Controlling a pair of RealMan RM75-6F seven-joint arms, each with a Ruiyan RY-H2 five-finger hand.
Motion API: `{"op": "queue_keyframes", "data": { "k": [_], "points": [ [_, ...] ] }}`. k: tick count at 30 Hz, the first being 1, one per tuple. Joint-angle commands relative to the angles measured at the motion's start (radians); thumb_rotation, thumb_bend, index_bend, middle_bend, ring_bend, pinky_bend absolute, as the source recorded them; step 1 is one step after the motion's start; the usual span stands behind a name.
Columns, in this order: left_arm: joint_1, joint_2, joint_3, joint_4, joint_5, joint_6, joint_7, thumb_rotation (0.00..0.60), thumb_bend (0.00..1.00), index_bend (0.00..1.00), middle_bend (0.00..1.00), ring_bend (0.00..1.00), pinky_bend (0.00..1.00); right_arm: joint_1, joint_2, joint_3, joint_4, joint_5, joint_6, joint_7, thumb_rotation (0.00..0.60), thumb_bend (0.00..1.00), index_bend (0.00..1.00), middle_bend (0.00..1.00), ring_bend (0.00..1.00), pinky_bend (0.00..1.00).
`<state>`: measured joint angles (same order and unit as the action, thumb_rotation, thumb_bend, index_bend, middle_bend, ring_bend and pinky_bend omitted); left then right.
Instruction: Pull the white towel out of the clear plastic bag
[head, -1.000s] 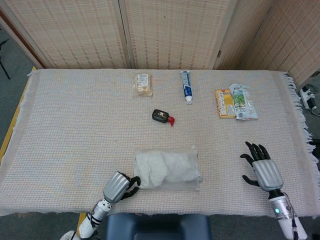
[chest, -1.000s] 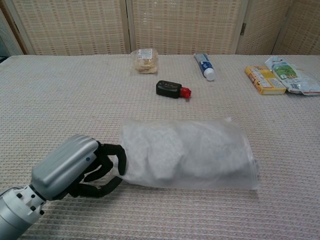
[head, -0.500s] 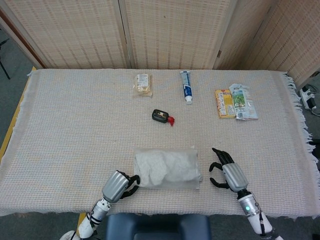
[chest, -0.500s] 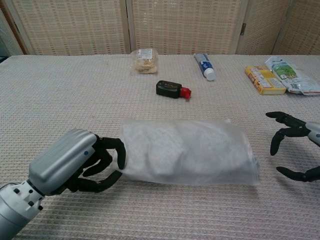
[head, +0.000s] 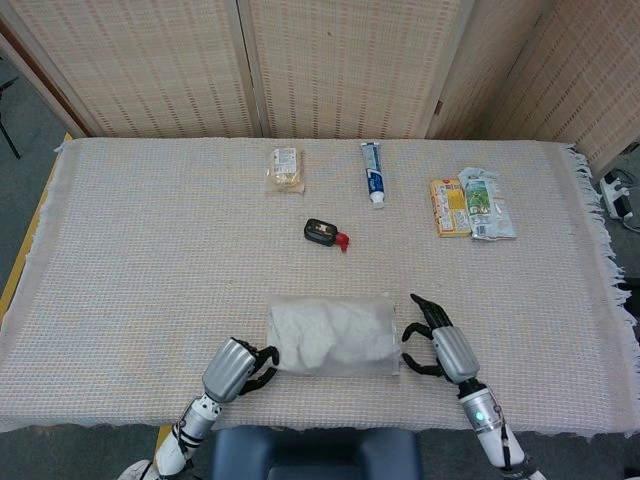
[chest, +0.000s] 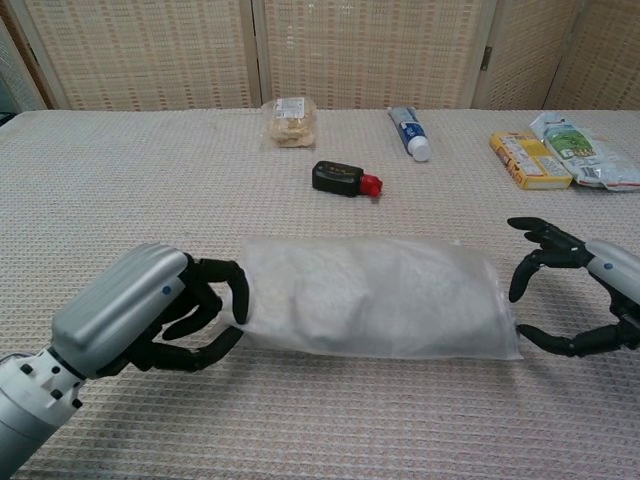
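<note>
A woven beige cloth covers the table (head: 150, 250). Near its front edge lies the clear plastic bag (chest: 375, 300), a soft crinkled pillow with the white towel (head: 325, 332) bunched inside. My left hand (chest: 150, 312) pinches the bag's left end; my right hand (chest: 585, 290) curves wide at its right end, holding nothing. Beyond the bag sit a flat yellow box (head: 449, 206), a green-white pouch (head: 485, 203), a toothpaste tube (head: 373, 172), a snack packet (head: 286, 168) and a small black bottle (head: 324, 233) with a red cap.

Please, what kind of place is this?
Probably an indoor test or demo space: a table under a woven cloth, folding wicker screens behind, and household items such as a toothpaste tube laid out.
</note>
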<state>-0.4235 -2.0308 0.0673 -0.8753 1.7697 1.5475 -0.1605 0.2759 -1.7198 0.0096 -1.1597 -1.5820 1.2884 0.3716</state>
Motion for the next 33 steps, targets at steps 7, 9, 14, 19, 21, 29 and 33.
{"op": "queue_keyframes", "data": {
  "k": [7, 9, 14, 19, 21, 29, 33],
  "points": [
    [-0.004, 0.001, -0.007, -0.008, -0.006, -0.006, 0.002, 0.6, 0.51, 0.67, 1.0, 1.0, 1.0, 0.009, -0.063, -0.007, 0.065, 0.019, -0.029, 0.11, 0.6, 0.26, 0.48, 0.0, 0.0, 0.0],
    [-0.005, 0.003, -0.009, -0.009, -0.008, -0.007, 0.0, 0.6, 0.51, 0.67, 1.0, 1.0, 1.0, 0.01, -0.069, -0.01, 0.074, 0.021, -0.035, 0.124, 0.6, 0.26, 0.47, 0.0, 0.0, 0.0],
    [-0.007, 0.005, -0.011, -0.012, -0.009, -0.005, -0.003, 0.6, 0.51, 0.67, 1.0, 1.0, 1.0, 0.018, -0.09, -0.009, 0.103, 0.029, -0.052, 0.142, 0.6, 0.29, 0.48, 0.0, 0.0, 0.0],
    [-0.01, 0.011, -0.015, -0.021, -0.011, -0.006, -0.003, 0.6, 0.51, 0.67, 1.0, 1.0, 1.0, 0.031, -0.118, -0.008, 0.135, 0.023, -0.06, 0.165, 0.6, 0.54, 0.55, 0.0, 0.0, 0.0],
    [-0.011, 0.014, -0.017, -0.025, -0.013, -0.007, -0.003, 0.6, 0.51, 0.67, 1.0, 1.0, 1.0, 0.033, -0.128, -0.007, 0.143, 0.021, -0.054, 0.178, 0.6, 0.62, 0.59, 0.01, 0.0, 0.0],
    [-0.014, 0.027, -0.024, -0.04, -0.018, -0.006, 0.001, 0.6, 0.51, 0.66, 1.0, 1.0, 1.0, 0.032, -0.135, -0.01, 0.163, 0.001, -0.009, 0.21, 0.6, 0.75, 0.67, 0.06, 0.0, 0.0],
    [-0.015, 0.031, -0.033, -0.038, -0.027, -0.01, 0.0, 0.6, 0.51, 0.66, 1.0, 1.0, 1.0, 0.026, -0.109, -0.01, 0.145, -0.006, 0.019, 0.194, 0.6, 0.77, 0.68, 0.06, 0.0, 0.0]
  ]
}}
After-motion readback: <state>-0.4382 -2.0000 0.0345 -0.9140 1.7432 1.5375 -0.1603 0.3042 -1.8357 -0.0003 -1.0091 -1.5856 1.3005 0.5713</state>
